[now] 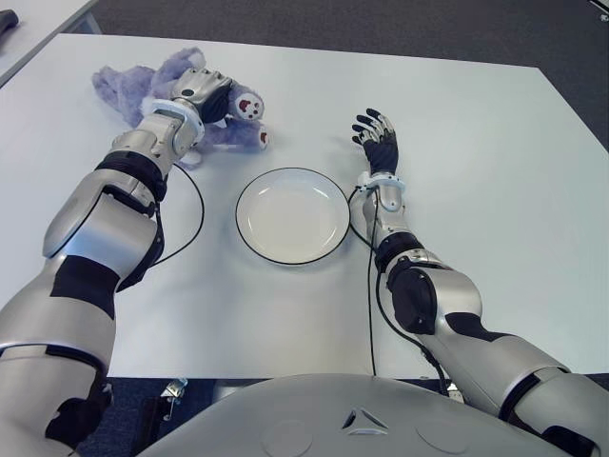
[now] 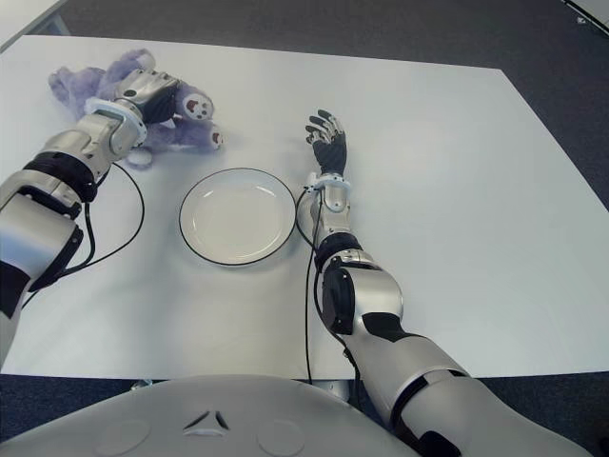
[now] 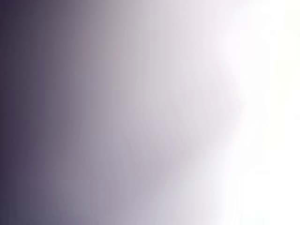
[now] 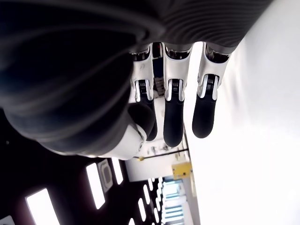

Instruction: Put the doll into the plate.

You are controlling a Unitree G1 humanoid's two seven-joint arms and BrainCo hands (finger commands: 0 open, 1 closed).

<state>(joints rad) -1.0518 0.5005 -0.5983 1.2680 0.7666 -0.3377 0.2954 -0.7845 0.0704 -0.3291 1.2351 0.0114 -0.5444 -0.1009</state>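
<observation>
A: Doll (image 1: 152,88) lies on the table (image 1: 476,190), beyond the empty plate (image 1: 292,215), left hand (image 1: 202,92) upon it (grip unclear).
B: Left wrist view: blur only. Right wrist view: right hand (image 4: 173,108), fingers (image 4: 204,110) extended, holding nothing.

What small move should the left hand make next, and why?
Probably make sure the fingers are closed around the purple plush doll, as the grip is unclear, and lift it. The left hand sits on top of the doll, which lies on the white table, and the plate is empty. The right hand shows beside the plate, open.
</observation>
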